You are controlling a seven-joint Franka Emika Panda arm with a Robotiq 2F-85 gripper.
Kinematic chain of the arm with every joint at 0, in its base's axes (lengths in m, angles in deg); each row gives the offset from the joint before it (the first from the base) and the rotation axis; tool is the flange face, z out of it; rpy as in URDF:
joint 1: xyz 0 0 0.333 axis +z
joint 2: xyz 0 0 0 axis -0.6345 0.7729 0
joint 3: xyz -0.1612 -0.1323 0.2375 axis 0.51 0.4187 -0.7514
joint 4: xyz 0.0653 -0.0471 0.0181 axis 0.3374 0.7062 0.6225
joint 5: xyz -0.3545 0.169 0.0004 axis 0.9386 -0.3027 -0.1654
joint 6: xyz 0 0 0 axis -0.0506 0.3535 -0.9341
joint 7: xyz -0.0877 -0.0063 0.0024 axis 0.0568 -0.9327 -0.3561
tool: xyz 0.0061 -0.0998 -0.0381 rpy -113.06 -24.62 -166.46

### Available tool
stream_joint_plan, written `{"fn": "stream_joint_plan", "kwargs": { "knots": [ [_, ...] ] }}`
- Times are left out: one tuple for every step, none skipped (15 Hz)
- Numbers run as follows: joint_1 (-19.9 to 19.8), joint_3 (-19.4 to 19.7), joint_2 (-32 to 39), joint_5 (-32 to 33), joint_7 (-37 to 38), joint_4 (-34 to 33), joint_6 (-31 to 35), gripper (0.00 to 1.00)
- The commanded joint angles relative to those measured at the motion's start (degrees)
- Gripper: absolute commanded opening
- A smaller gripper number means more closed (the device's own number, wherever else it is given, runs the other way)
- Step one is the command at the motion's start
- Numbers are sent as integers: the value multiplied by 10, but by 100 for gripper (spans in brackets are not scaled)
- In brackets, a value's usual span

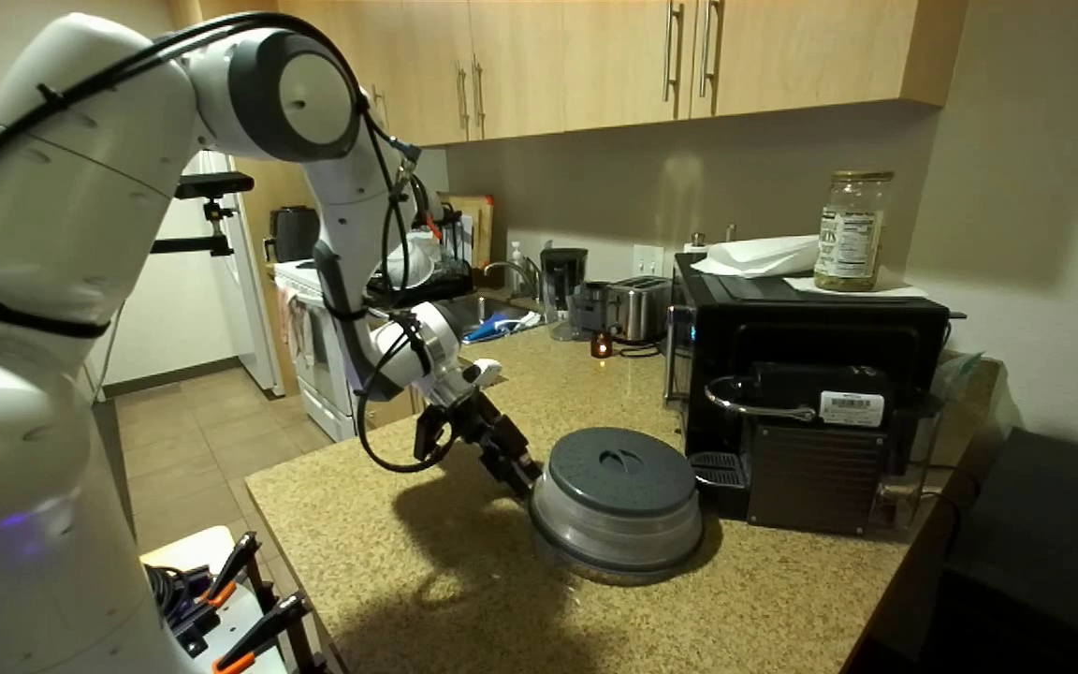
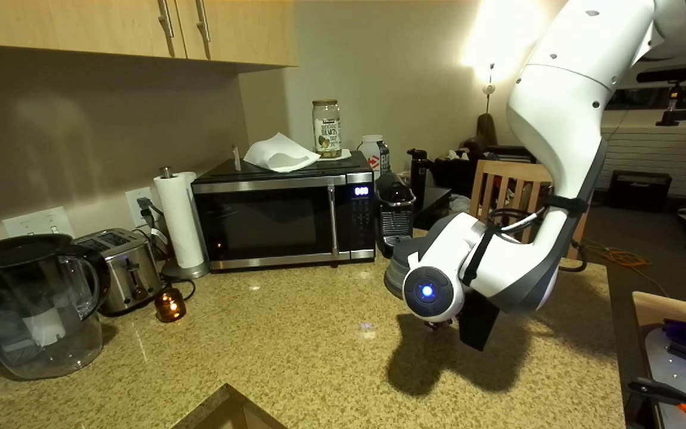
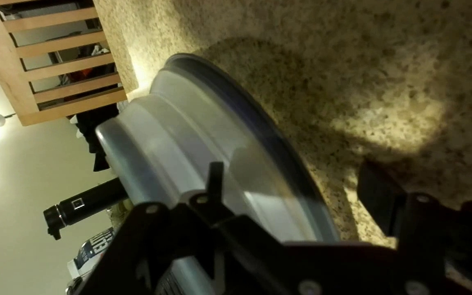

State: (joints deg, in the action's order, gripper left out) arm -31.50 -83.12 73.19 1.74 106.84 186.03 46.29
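A round grey dome-shaped cover [image 1: 621, 473] with a dark top and translucent ribbed sides sits on the speckled counter [image 1: 389, 562]. It also shows in the wrist view [image 3: 203, 135], and partly behind the arm in an exterior view [image 2: 399, 265]. My gripper [image 1: 528, 476] reaches down at a slant to the cover's near side. In the wrist view the gripper [image 3: 295, 188] has its fingers wide apart. One finger overlaps the cover's side wall, the other is over the counter outside its rim. Whether a finger touches the cover I cannot tell. The fingertips are mostly hidden in an exterior view.
A black coffee machine [image 1: 815, 459] stands right beside the cover, with a microwave [image 2: 271, 220] behind it. A glass jar [image 1: 852, 229] and paper [image 1: 764, 255] lie on top. A toaster [image 2: 122, 268], pitcher [image 2: 27, 304], amber candle [image 2: 170, 305] and paper towel roll [image 2: 179, 220] stand along the wall.
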Motion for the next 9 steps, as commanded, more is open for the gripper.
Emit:
{"fn": "stream_joint_plan", "kwargs": {
  "knots": [
    [-8, 5, -30, -31, -35, 16, 57, 100],
    [-11, 5, -37, -39, -42, 18, 68, 100],
    [-13, 6, -45, -50, -50, 20, 85, 100],
    [-16, 6, -55, -60, -59, 25, 109, 100],
    [-16, 9, -63, -72, -65, 27, 126, 100],
    [-17, 11, -72, -85, -74, 29, 140, 100],
    [-17, 14, -79, -100, -82, 30, 151, 100],
    [-17, 17, -86, -116, -92, 32, 159, 100],
    [-16, 22, -94, -132, -102, 33, 165, 100]
  ]
}}
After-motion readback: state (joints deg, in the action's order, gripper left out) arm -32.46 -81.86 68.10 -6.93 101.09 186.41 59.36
